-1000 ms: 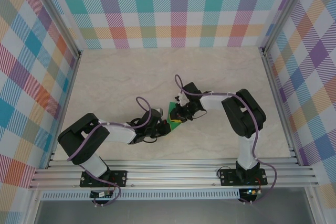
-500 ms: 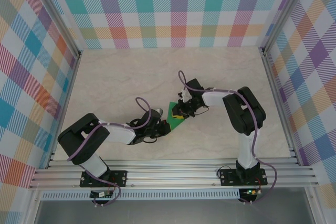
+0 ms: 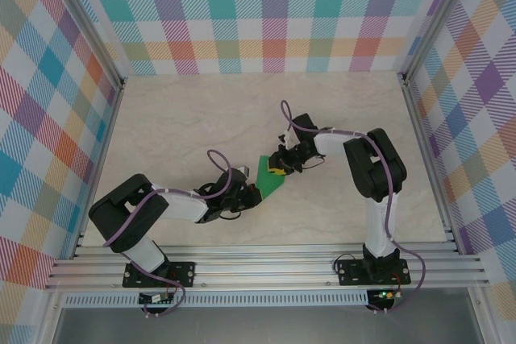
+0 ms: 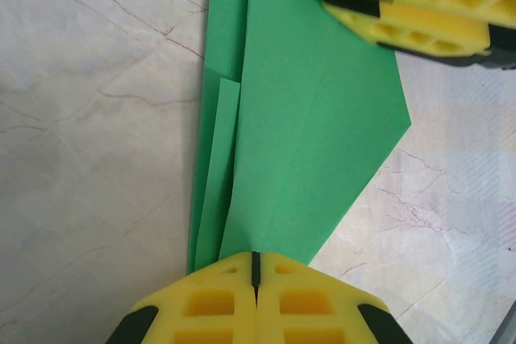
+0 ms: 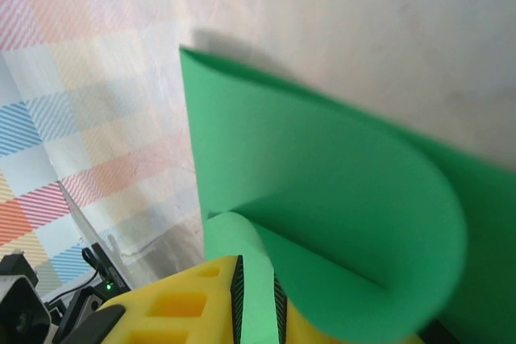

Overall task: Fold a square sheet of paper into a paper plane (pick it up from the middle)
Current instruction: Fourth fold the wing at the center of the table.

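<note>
Fingers [image 4: 201, 304] of the left gripper [image 4: 255, 259] are pressed tight together, tips down on the near end of the green paper [image 4: 314, 134]. I can't tell whether a layer is caught between them. The right gripper [image 5: 256, 279] has its yellow fingers [image 5: 173, 304] part open around a strip of the paper, which rises between the pads and curls over in a loose loop that hides one finger. The partly folded paper lies on the marbled table [image 3: 177, 118], near the middle, between the two grippers, with narrow folded layers along one long edge. From the left wrist, the right gripper's fingers cover the paper's far corner. Checked walls [image 3: 266, 22] surround the table, and purple cables [image 3: 216, 159] arch over both arms.
</note>
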Robot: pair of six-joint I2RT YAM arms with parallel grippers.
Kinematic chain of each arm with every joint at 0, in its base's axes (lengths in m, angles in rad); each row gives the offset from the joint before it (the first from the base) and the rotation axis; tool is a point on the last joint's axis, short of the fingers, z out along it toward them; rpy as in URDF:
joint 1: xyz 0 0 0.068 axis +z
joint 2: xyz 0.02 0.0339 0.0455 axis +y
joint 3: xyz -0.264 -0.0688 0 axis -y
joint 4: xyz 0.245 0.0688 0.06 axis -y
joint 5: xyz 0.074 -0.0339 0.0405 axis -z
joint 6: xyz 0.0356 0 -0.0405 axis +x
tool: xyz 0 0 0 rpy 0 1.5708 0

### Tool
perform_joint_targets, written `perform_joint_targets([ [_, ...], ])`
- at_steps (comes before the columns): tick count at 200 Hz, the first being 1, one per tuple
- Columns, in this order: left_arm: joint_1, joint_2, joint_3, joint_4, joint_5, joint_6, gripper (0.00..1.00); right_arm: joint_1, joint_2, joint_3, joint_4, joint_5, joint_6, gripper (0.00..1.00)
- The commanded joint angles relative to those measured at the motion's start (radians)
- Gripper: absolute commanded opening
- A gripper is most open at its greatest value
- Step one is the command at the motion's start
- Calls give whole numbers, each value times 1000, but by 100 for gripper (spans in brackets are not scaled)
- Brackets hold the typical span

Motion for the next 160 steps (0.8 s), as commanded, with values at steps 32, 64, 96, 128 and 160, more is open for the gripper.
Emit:
perform_joint_targets([
  [32, 7, 60, -62, -248, -51, 0, 0, -63, 60, 72, -13, 121, -51, 21],
  [64, 7, 58, -61, -247, -46, 1, 0, -75, 81, 95, -30, 144, -58, 21],
  [96, 7, 60, -61, -244, -41, 4, 0, -100, 85, 114, -22, 122, -63, 20],
  [128, 7, 61, -62, -245, -37, 5, 0, -123, 103, 168, -50, 107, -86, 21],
  [160, 7, 62, -61, -242, -35, 3, 0, -139, 116, 200, -68, 104, -92, 21],
])
